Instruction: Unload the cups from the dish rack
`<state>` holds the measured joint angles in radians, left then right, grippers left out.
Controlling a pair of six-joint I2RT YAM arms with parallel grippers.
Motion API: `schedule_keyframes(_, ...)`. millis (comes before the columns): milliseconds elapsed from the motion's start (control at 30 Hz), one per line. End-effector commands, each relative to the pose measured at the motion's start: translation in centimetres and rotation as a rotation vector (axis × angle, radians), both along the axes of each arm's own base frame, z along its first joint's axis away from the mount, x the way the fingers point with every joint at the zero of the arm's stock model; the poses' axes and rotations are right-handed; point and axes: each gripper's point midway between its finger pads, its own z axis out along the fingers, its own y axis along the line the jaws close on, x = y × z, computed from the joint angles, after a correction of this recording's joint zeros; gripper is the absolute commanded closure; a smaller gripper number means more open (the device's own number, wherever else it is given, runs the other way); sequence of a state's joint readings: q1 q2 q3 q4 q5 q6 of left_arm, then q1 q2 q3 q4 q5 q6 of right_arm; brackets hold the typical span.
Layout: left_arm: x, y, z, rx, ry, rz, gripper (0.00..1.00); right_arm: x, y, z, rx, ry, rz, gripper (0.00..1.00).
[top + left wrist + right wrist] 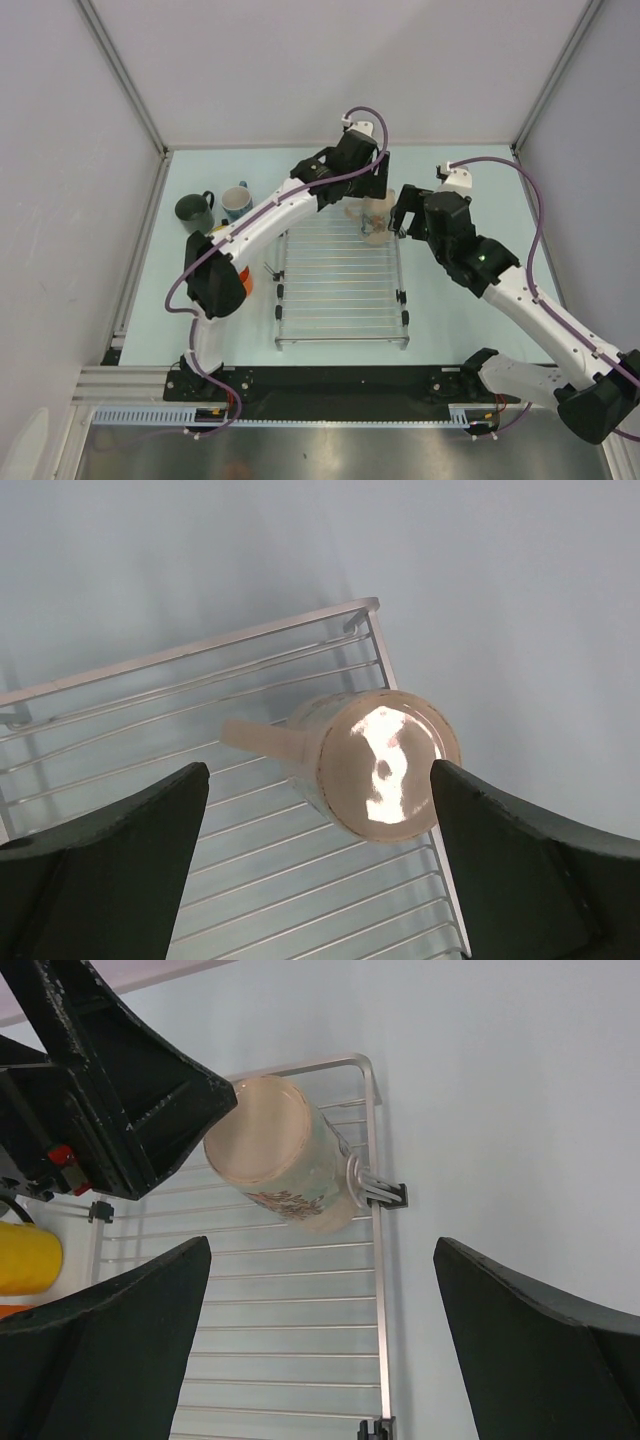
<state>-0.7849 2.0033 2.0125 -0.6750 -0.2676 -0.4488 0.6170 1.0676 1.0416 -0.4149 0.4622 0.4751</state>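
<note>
Beige glazed ceramic, the tall beige mug point(375, 225) is the only cup seen on the dish rack point(340, 300), at the rack's upper right corner in the top view. The dark grey mug point(195, 211) and blue mug point(237, 201) stand on the counter point(460, 300) at upper left.

It appears to stand on end with a flat, shiny face up, probably the base, so its long axis runs roughly vertical. In the left wrist view its handle point(260, 738) points to the left of the frame, roughly along the rack's bars.

It should be stiff and moderately heavy for its size. The glaze looks slick, and a knock against the wire or the other pincer could chip it. The best hold is probably across the round body, below the top edge and clear of the handle. The handle is a narrower, less steady target.

The left pincer point(318, 772) hangs over the mug with its jaws wide, one on each side and touching nothing. The right pincer point(322, 1245), just beside the mug on the right, is also spread wide and holds nothing.
</note>
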Motion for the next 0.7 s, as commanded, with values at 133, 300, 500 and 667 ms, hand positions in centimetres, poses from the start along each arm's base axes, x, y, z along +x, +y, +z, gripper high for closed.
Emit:
schedule_keyframes(133,-1.3,-0.8,-1.0,0.054,0.069,0.020,0.02,-0.5,-0.5,2.3,0.062,-0.056,-0.018,0.00)
schedule_keyframes(300,-1.9,-2.1,-1.9,0.063,0.080,0.001,0.02,-0.7,-0.4,2.5,0.074,-0.058,-0.013,0.00)
schedule_keyframes(500,-2.0,-3.4,-2.8,0.065,0.089,-0.017,0.02,-0.8,-0.3,1.9,0.073,-0.046,-0.009,0.00)
schedule_keyframes(667,-2.3,-4.5,-2.2,0.047,0.071,-0.040,0.02,-0.7,-0.2,1.7,0.071,-0.043,-0.006,0.00)
